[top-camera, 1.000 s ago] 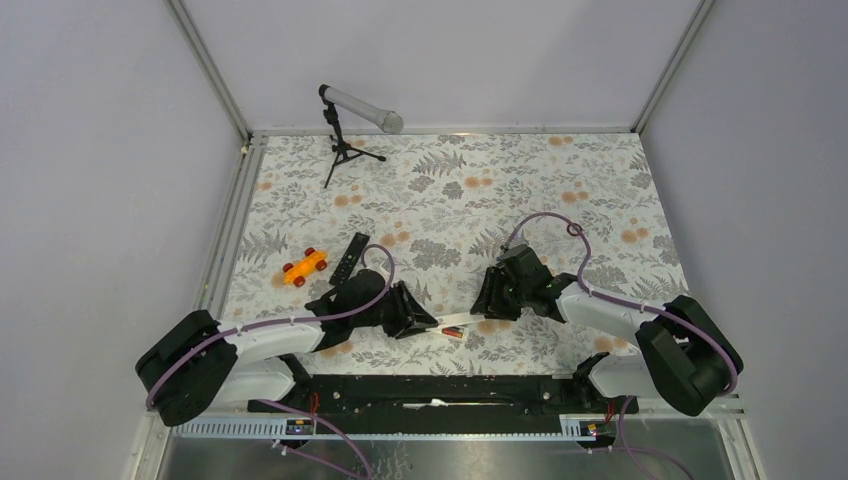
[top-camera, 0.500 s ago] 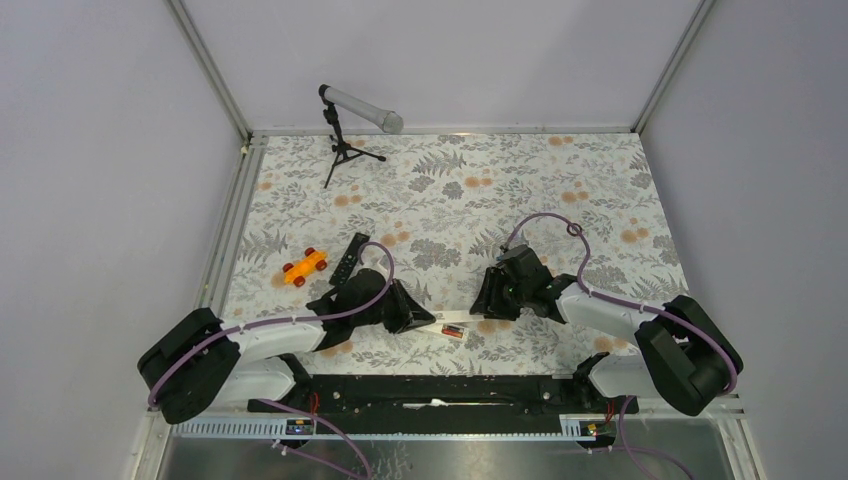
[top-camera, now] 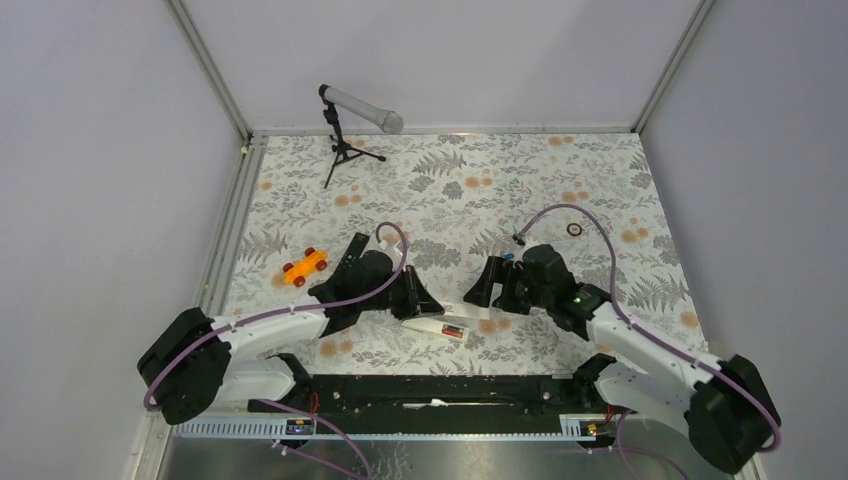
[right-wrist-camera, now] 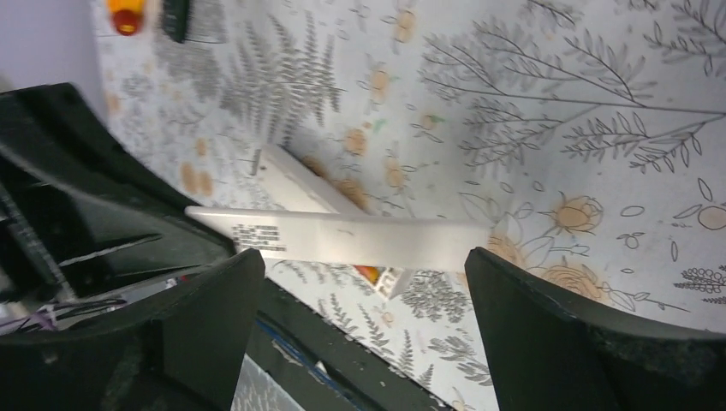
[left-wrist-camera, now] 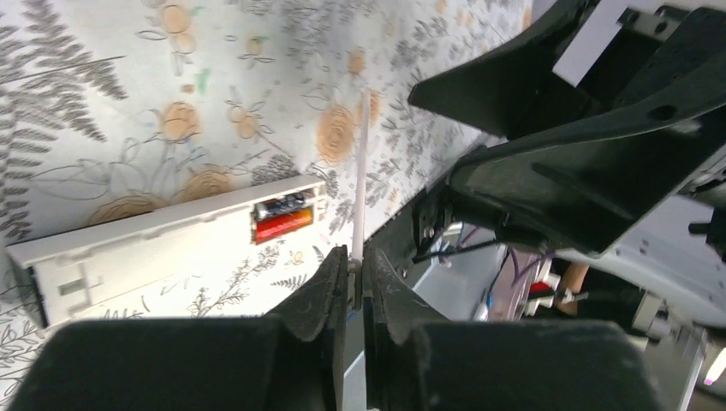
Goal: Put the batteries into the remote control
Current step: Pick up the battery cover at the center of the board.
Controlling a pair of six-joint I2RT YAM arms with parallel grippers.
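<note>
left gripper (left-wrist-camera: 355, 257): closed to a narrow slit on the battery cover (left-wrist-camera: 360, 184), which we see edge-on as a thin white strip rising from between the fingers.
right gripper (right-wrist-camera: 366, 257): spread wide, with one finger on either side of the cover's free end; we see no contact with it.
battery cover: it spans the gap between the two grippers and crosses above the remote. We judge it light, thin and a little springy, with smooth faces that could slip or twist. It is best pinched across the flat faces near one end, with modest force.
remote control (left-wrist-camera: 154, 240): a long white bar lying flat on the desk (left-wrist-camera: 103, 103) just under the grippers, close to the arm bases, with its compartment open upward.
batteries (left-wrist-camera: 282, 217): two small cylinders, one dark blue and one red, side by side in the compartment at the end of the remote. We judge them seated. They are stiff, smooth and apt to roll, so any reseating grasp belongs across the barrel.
handling note: the remote looks light enough to slide when the cover is pressed home. We would steady it along its long edges.
surroundings: an orange toy car (top-camera: 304, 266), a black remote (top-camera: 350, 257) and a microphone stand (top-camera: 345, 140) stand well apart on the left.
</note>
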